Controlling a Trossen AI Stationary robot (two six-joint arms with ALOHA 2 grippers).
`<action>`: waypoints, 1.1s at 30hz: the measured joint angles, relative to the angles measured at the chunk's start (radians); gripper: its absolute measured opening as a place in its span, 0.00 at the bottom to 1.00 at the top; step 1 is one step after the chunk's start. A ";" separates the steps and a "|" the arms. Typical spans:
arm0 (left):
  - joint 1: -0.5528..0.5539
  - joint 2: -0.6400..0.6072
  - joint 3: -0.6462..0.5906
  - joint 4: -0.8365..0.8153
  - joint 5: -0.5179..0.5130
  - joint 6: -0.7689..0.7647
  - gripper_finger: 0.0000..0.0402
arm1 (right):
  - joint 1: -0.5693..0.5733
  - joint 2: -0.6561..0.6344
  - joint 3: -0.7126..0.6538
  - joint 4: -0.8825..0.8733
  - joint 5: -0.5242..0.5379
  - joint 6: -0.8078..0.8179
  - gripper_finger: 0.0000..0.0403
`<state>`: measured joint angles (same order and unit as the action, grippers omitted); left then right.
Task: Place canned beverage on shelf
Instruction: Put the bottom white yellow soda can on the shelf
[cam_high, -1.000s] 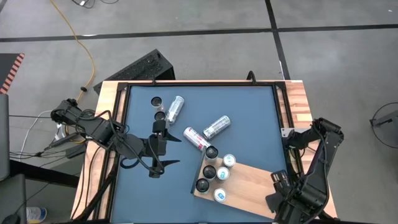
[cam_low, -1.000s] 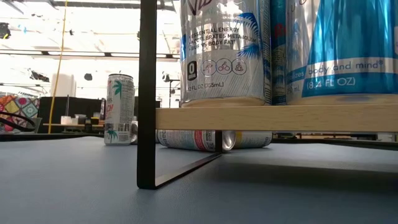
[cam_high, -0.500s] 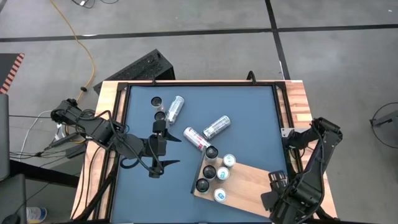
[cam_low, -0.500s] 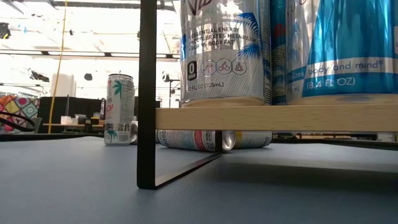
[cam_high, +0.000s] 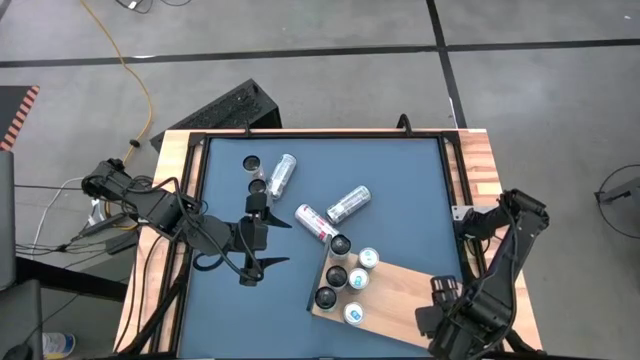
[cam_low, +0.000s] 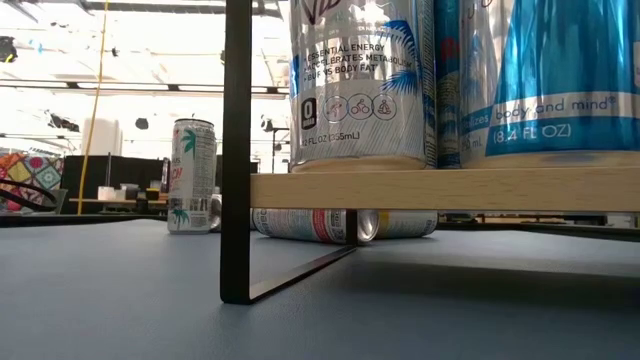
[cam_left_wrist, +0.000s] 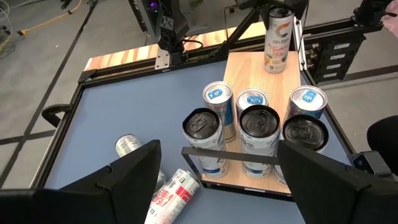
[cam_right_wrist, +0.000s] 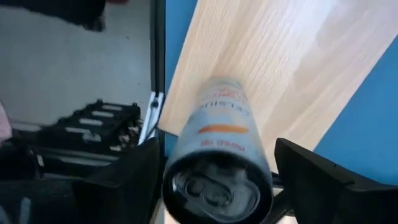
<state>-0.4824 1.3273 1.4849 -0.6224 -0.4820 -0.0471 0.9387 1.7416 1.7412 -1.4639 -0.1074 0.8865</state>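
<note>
Seven upright cans (cam_left_wrist: 260, 132) on the shelf (cam_left_wrist: 257, 72)

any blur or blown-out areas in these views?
Right wrist view: the can between the right hand's fingers is blurred, its label barely legible. Low view: room behind is overexposed; cans on the shelf stay sharp. High and left wrist views: evenly lit.

Grey concrete floor (cam_high: 330, 70) with dark seams and a yellow cable (cam_high: 128, 70).

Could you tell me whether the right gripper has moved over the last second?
Yes. In the high view the right gripper has shifted slightly left and toward the picture's bottom edge, judged against the shelf, which has stayed put.
</note>
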 joint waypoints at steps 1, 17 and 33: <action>0.000 0.000 0.000 0.000 0.000 0.000 0.77 | -0.006 0.000 0.000 0.011 0.000 0.004 0.75; 0.000 0.000 0.000 0.002 0.000 -0.018 0.77 | -0.107 -0.019 0.003 -0.063 -0.071 0.451 0.73; 0.013 0.112 0.000 0.103 0.009 -0.034 0.77 | 0.052 -0.192 0.003 -0.079 0.169 1.090 0.73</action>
<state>-0.4698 1.4393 1.4853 -0.5193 -0.4728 -0.0807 0.9910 1.5497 1.7439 -1.5432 0.0614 1.9769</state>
